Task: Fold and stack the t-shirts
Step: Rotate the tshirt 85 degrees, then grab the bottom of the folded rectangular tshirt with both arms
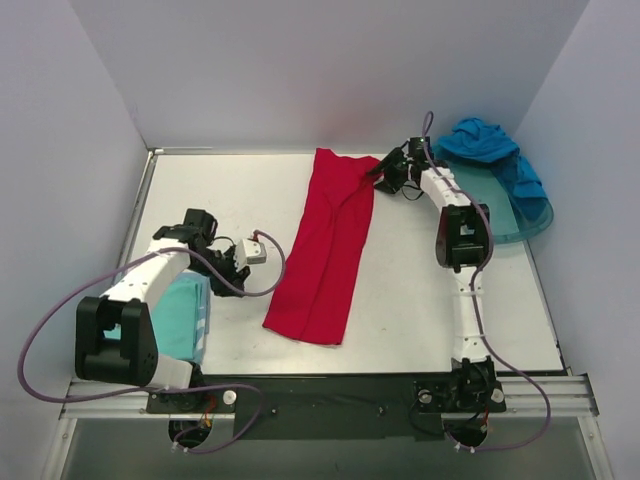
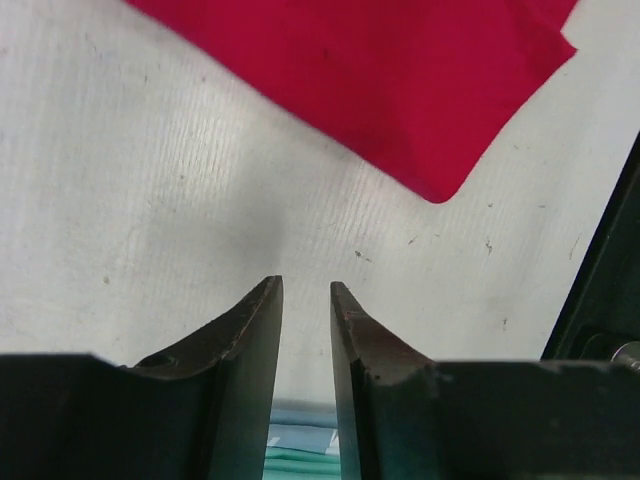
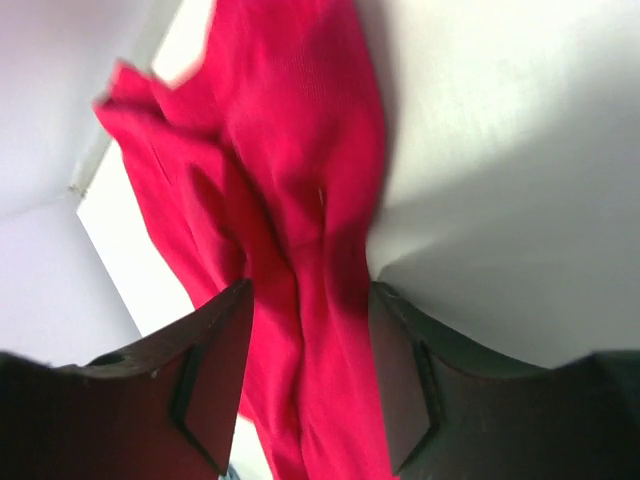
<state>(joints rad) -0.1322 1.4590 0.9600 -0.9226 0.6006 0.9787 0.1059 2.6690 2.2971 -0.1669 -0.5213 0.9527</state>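
Bright red cloth t-shirt (image 1: 325,250) bunching at its far end between the parted fingers of the right gripper (image 3: 310,288), stretching as a long folded strip down the white table (image 1: 420,300), left gripper (image 2: 305,283) hovering narrowly apart and empty near its lower corner.

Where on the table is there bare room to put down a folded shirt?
Bare table lies back left, between the red t-shirt and the left arm, and front right, between the red t-shirt and the right arm. Crowded: near left, with the aqua t-shirt, and back right, with the tray and blue t-shirt.
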